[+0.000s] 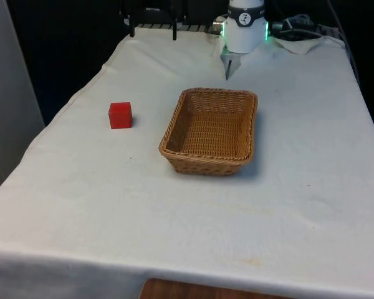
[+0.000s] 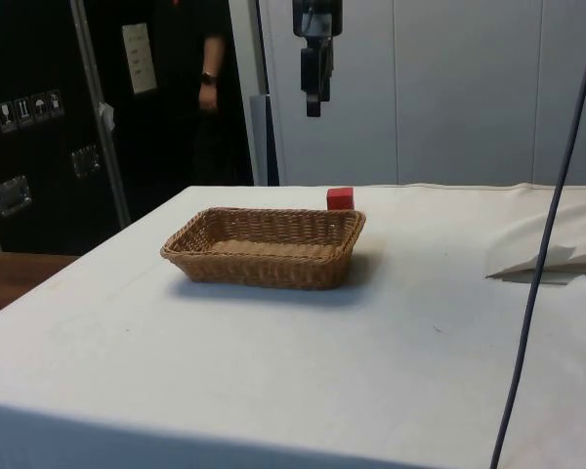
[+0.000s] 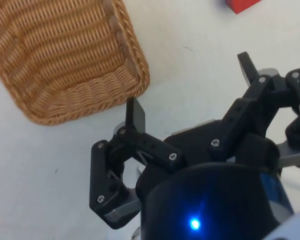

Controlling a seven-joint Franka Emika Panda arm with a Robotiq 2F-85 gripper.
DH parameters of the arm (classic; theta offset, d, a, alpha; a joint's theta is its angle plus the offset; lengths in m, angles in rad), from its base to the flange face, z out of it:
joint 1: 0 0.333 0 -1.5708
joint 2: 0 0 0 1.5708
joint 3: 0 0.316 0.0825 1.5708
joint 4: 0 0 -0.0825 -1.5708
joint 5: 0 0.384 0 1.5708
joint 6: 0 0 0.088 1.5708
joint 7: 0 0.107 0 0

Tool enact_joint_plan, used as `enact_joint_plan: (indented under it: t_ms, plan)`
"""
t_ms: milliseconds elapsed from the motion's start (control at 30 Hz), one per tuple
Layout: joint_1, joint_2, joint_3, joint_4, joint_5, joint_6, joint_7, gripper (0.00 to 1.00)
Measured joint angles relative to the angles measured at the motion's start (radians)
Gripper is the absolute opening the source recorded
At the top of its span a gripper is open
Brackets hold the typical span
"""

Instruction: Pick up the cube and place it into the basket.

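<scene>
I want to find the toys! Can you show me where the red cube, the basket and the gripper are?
red cube (image 1: 120, 115): front view, middle of its front face.
basket (image 1: 175, 118): front view, woven side wall on that view's left.
gripper (image 3: 190, 90): wrist view, midway between its open fingertips.

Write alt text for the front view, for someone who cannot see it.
A red cube sits on a white tablecloth, apart from an empty wicker basket toward the front view's right. The robot's black pincer hangs open above the cloth beyond the basket.
</scene>
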Motion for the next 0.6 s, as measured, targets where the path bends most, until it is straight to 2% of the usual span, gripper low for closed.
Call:
enact_joint_plan:
  t_ms: [233,600]
  plan:
    - [-0.003,0.010,-0.019,-0.045,0.003,0.090,-0.019,1.00]
    - [-0.006,0.038,-0.045,-0.076,0.011,0.175,-0.054,1.00]
